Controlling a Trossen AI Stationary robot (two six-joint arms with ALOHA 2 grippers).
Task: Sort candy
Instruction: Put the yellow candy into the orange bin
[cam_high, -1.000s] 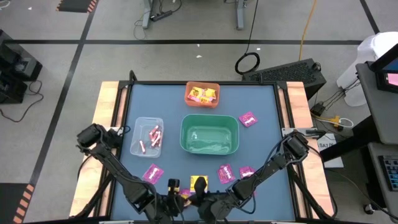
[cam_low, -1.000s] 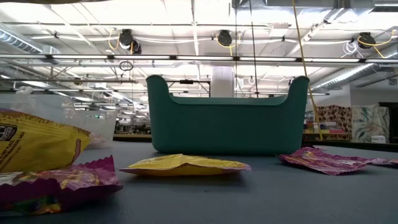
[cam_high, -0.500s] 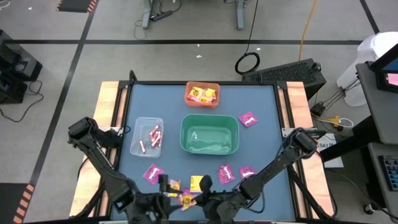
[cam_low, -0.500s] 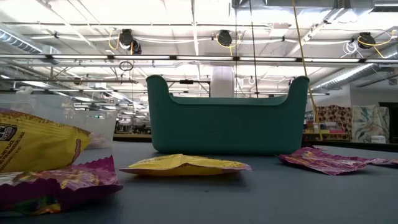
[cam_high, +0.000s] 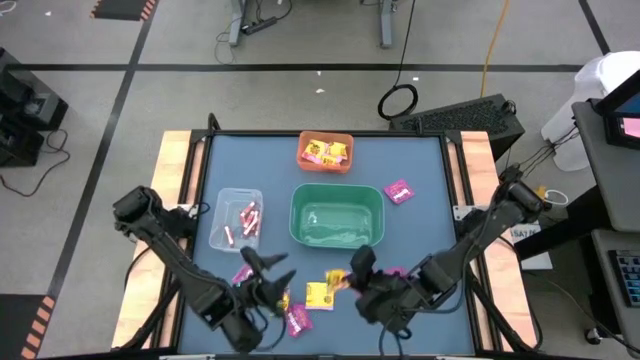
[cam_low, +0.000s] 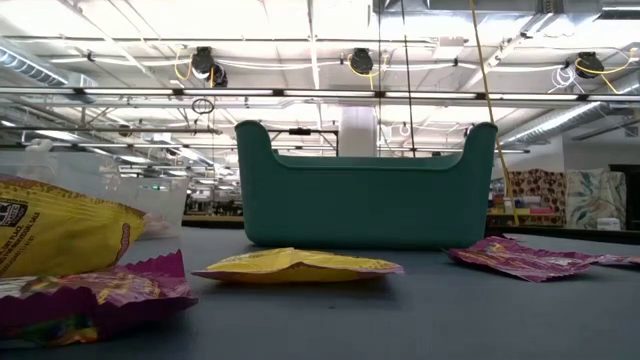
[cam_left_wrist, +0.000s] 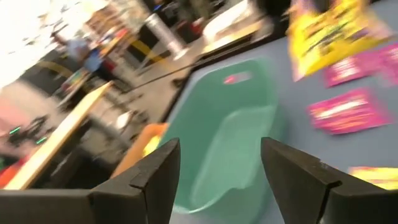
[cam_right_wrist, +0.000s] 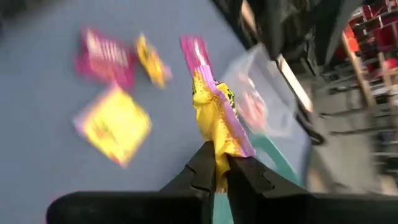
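The candy lies scattered near the table's front: a yellow packet (cam_high: 318, 293), magenta packets (cam_high: 297, 320) (cam_high: 243, 275) (cam_high: 398, 190), and pink-white sticks in the clear bin (cam_high: 236, 218). My right gripper (cam_high: 348, 278) hangs above the table in front of the green bin (cam_high: 336, 215), shut on a crumpled yellow packet (cam_right_wrist: 214, 118). My left gripper (cam_high: 264, 266) stands open and empty near the front left, pointing toward the green bin (cam_left_wrist: 230, 143). No gripper shows in the low view. My right gripper pinches the crumpled yellow packet by its lower edge (cam_right_wrist: 216, 149) between its two fingertips (cam_right_wrist: 200, 168). The packet stands up beyond the fingers, lifted clear of the table. A pink strip (cam_right_wrist: 239, 138) runs along its side; whether that is a second packet I cannot tell.
The orange bin (cam_high: 326, 150) with mixed candy stands at the far edge, behind the green bin. In the low view a yellow packet (cam_low: 300, 265) and a magenta one (cam_low: 530, 255) lie before the green bin (cam_low: 365, 190), with more packets (cam_low: 60, 240) close at the left.
My right gripper has risen from the table's near edge and gone toward the green bin, carrying the yellow packet clear of the table. My left gripper has opened, tipped up and moved away from the near edge, leaving packets lying on the table.
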